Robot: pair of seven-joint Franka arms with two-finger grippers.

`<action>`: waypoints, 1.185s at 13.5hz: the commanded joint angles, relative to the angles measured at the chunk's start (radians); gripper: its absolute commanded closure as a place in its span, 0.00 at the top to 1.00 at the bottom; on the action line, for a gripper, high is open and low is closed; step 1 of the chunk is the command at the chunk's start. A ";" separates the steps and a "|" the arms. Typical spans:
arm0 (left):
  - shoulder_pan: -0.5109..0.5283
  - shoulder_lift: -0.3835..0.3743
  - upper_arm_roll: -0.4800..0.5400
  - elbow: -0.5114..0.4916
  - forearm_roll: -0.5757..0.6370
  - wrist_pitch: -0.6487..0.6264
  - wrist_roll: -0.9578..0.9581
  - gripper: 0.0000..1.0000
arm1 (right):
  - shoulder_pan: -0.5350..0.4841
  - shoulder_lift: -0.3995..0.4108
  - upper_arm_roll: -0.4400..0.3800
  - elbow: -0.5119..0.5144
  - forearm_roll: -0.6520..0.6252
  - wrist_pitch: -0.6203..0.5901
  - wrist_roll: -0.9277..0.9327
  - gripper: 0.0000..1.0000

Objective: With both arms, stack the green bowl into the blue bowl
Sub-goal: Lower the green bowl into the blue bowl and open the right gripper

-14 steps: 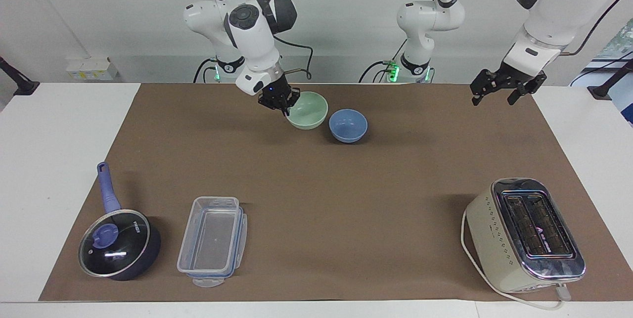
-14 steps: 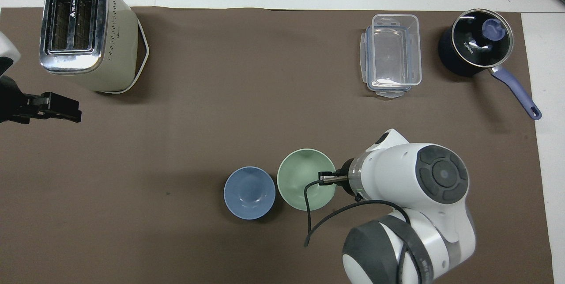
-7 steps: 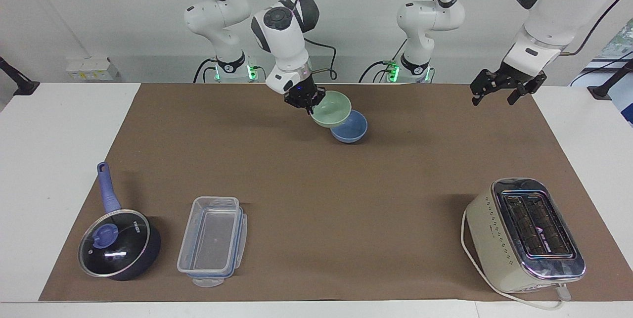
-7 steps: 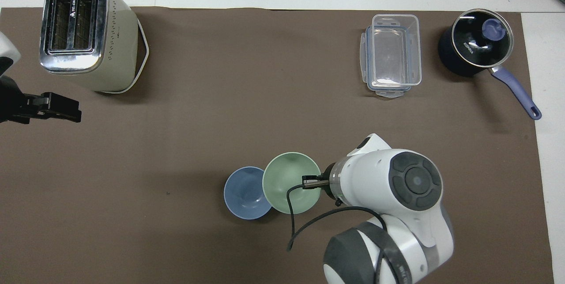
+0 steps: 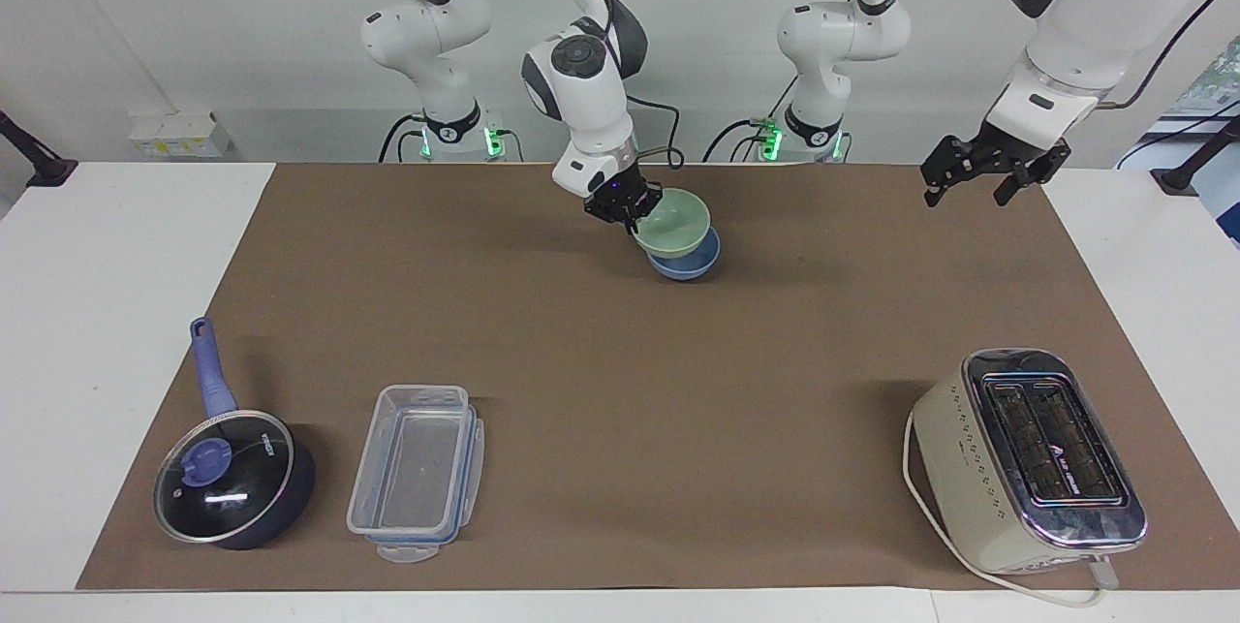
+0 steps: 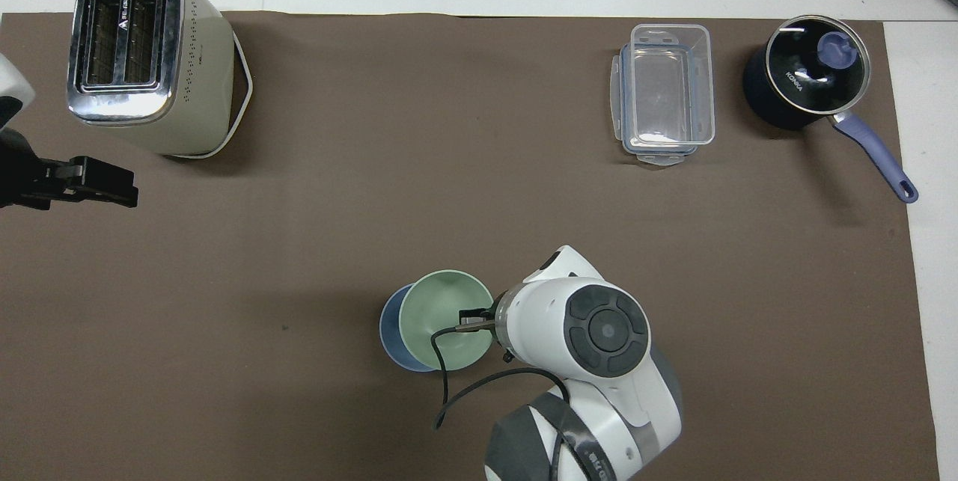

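The facing view shows the right claw [image 5: 635,213] pinched tight on the rim of the green bowl [image 5: 675,224]. It holds the bowl up in the air, tipped a little, right over the blue bowl [image 5: 690,263]. Whether the two bowls touch, I cannot tell. The blue bowl sits on the brown mat [image 5: 620,361] that covers the counter [image 5: 107,313], close to the robots and about in the middle between the two arms. From the overhead view, the green bowl [image 6: 441,316] hides most of the blue bowl [image 6: 389,328], so only a thin blue edge peeks out.

The left claw [image 5: 978,185] waits with its fingers spread wide. It holds nothing and hangs over the mat's corner at the left arm's end of the counter.

A cream toaster [image 5: 1027,463] stands far from the robots at the left arm's end. A clear plastic box [image 5: 417,473] and a dark blue saucepan [image 5: 232,478] with a glass lid sit side by side, far from the robots at the right arm's end. The pan's handle points toward the robots.
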 commanded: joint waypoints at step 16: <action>0.004 -0.005 -0.003 0.001 0.016 -0.012 -0.012 1.00 | 0.040 0.093 0.005 0.016 0.006 0.112 0.030 0.39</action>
